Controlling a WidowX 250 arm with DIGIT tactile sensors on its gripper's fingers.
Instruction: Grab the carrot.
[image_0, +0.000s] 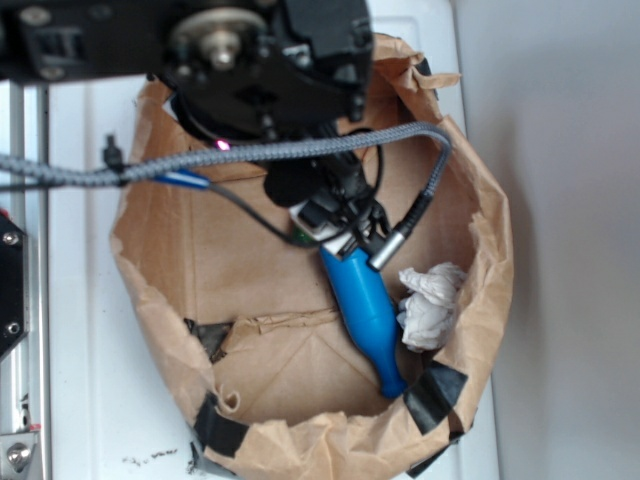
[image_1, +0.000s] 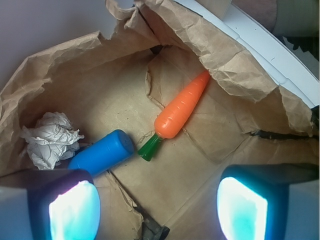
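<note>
The pincer (image_1: 152, 210) is hanging open inside a brown paper bag (image_1: 65, 60), its 2 pads (image_1: 75, 210) glowing at the wrist view's lower edge with nothing between them. In the exterior view the arm is hiding the carrot entirely. Just ahead of the left pad, a blue bottle (image_1: 102, 152) is lying partly cut off behind it. Ahead of the gap, the carrot (image_1: 182, 107) is lying on the creased bag floor, smooth orange, green stem nearest, tip pointing away to the right. Crumpled white paper (image_1: 50, 137) is sitting to the far left. The bag is resting on a white surface (image_0: 70, 300).
</note>
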